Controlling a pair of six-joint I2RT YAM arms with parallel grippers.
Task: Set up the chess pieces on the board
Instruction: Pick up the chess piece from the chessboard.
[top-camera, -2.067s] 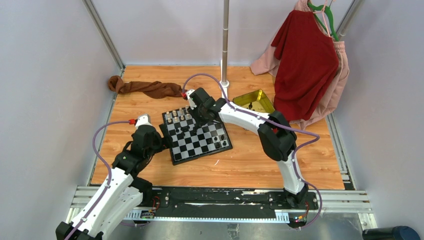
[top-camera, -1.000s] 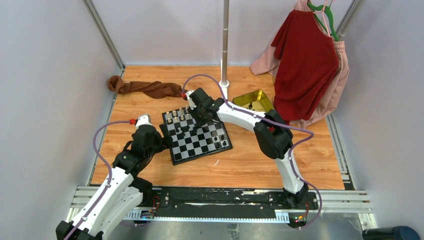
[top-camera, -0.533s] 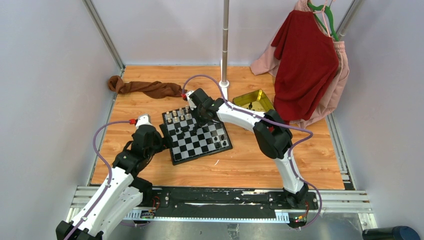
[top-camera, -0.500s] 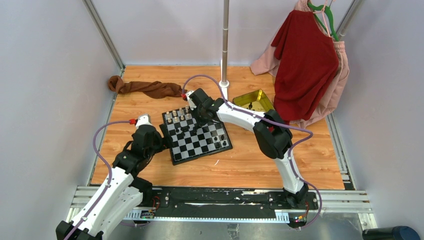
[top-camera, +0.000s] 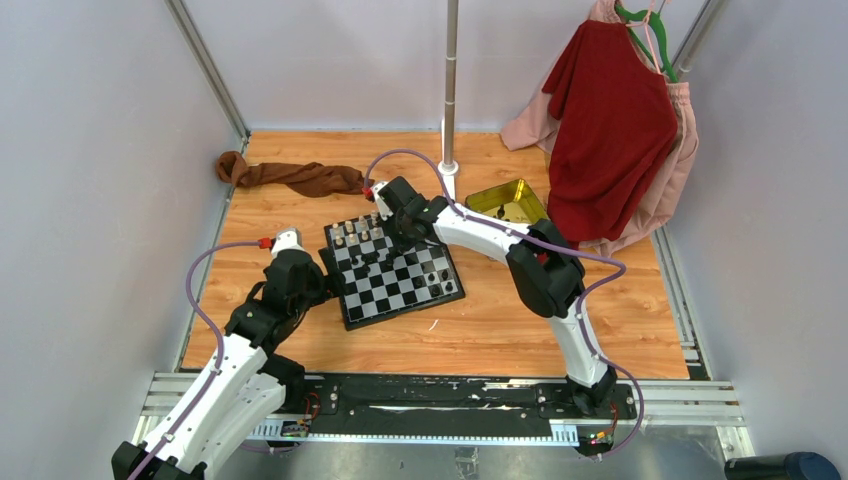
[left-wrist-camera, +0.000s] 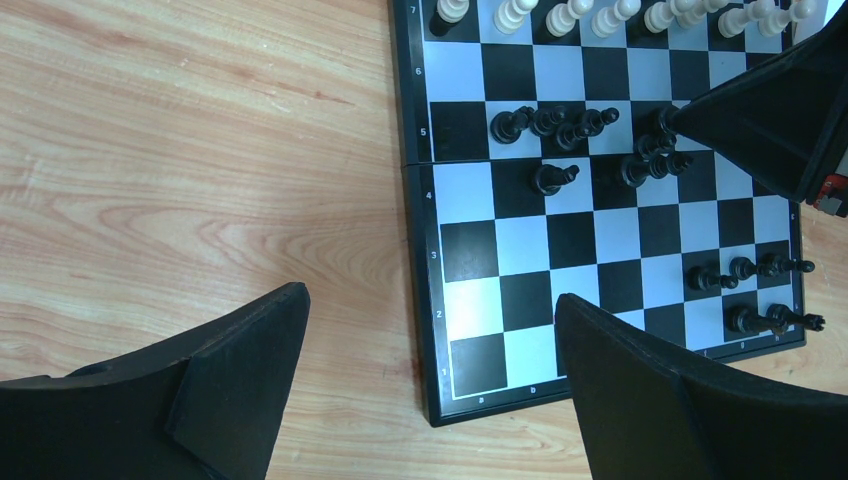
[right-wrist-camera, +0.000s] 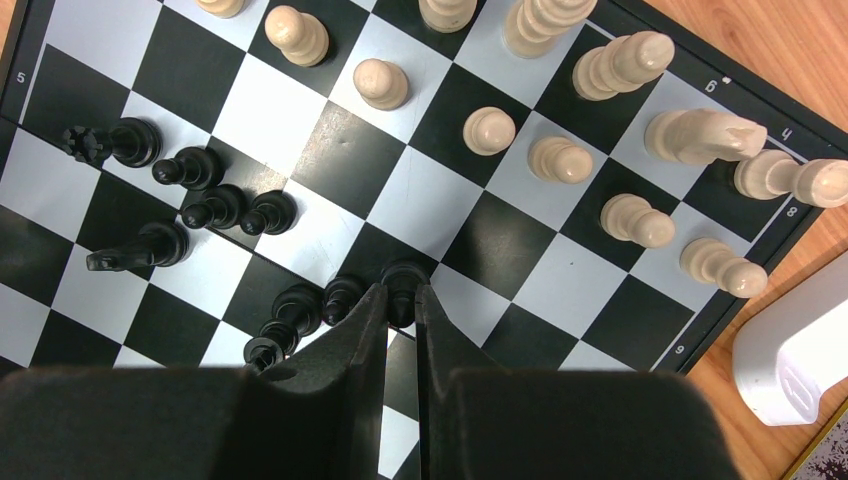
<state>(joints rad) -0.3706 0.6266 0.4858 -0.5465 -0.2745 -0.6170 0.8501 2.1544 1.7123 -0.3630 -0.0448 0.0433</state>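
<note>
While our right gripper (right-wrist-camera: 400, 300) is pinched on a black piece (right-wrist-camera: 402, 278) in the middle of the board (right-wrist-camera: 345, 160) and our left gripper (left-wrist-camera: 428, 305) hangs wide apart by its near corner, we judge the job roughly half done. The cream pieces (right-wrist-camera: 560, 160) line the far rows, but most black pieces (right-wrist-camera: 215, 210) huddle mid-board. The yellow tin (top-camera: 528, 200), just right, holds a dark speck we cannot identify.
</note>
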